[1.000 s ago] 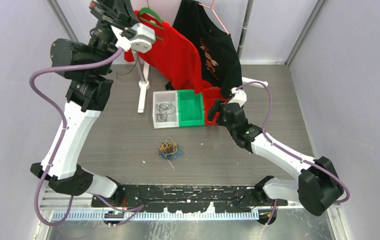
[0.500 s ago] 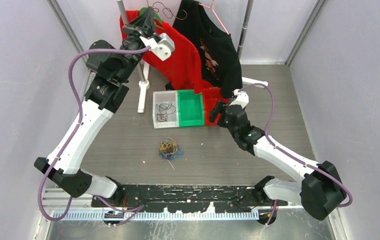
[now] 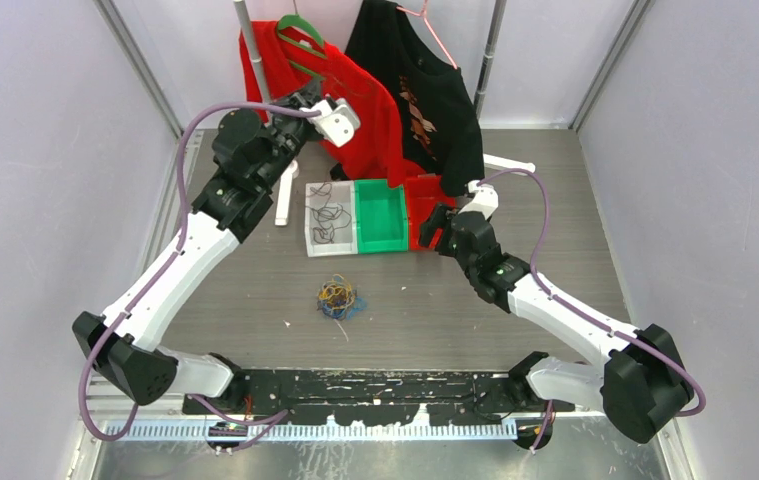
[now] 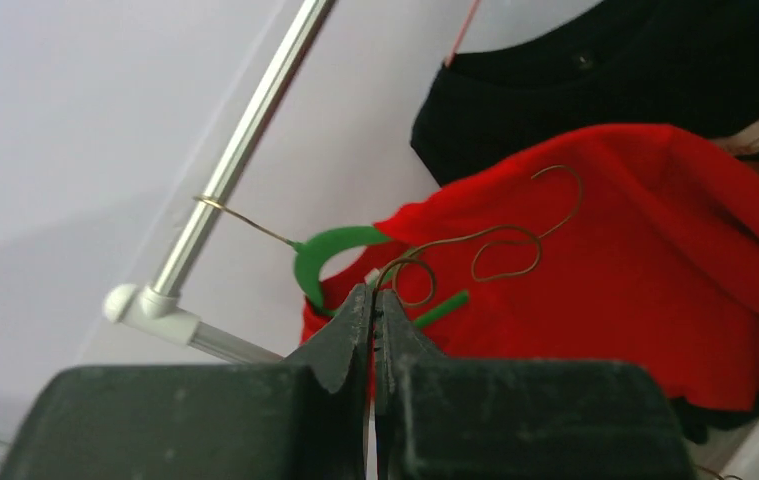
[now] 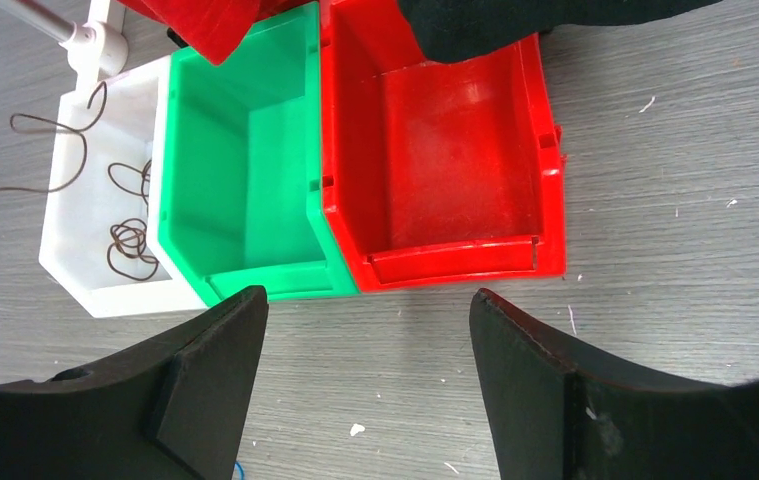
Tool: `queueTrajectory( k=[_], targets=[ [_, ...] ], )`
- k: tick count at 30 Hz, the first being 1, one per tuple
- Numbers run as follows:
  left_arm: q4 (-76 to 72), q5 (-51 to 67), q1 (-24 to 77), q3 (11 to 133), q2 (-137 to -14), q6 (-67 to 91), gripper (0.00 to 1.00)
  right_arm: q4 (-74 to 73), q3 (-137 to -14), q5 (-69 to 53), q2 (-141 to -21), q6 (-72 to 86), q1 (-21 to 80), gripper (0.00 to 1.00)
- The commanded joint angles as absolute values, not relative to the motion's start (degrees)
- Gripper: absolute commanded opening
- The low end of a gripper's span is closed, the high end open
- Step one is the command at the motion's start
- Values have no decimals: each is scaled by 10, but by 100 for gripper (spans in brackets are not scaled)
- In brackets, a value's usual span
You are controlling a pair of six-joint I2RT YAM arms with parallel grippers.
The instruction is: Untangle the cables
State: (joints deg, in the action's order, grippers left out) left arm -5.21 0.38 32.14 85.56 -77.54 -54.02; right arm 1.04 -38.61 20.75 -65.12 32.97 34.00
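Left end effector [image 4: 373, 295] is raised at the back of the cell with its jaws pressed together on one thin dark strand [image 4: 435, 246]. From the pinch, the strand curls up and away in loose loops in front of a red shirt [image 4: 645, 240]. A green hanger [image 4: 320, 255] shows at that shirt's neck, hooked by its wire onto a metal pole [image 4: 245, 140], and a black shirt [image 4: 635, 70] hangs just beside it.

Right end effector [image 5: 367, 300] is open, its two dark fingers spread wide and gripping nothing. It hovers above the bench [image 3: 255, 290], looking down on the near edges of the green bin [image 5: 255, 160] and the red bin [image 5: 455, 150].

Three bins stand touching in a row: a white bin [image 5: 65, 265] on the left, the green in the middle, the red on the right. Both the green and the red show bare floors. Inside the white bin lie a few dark loose strands [image 5: 130, 250], one coiled in small rings, and the held strand's loose end hangs in the air over its far rim.

Most of the cables [image 3: 336, 297] sit as a small tangled clump of yellow, blue and dark wire on the bench, near its middle, in front of the bins and apart from both arms.
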Motion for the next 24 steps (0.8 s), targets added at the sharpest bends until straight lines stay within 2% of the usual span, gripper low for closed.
queueTrajectory(
  k=[1, 12, 24],
  targets=[
    [-74, -17, 323, 847, -755, -501, 0, 22, -385, 216, -632, 337, 338, 79],
    [-49, -18, 322, 948, -785, -474, 0, 20, -374, 210, -621, 342, 338, 78],
    [13, -23, 322, 799, -759, -482, 0, 19, -365, 217, -611, 343, 337, 78]
  ],
)
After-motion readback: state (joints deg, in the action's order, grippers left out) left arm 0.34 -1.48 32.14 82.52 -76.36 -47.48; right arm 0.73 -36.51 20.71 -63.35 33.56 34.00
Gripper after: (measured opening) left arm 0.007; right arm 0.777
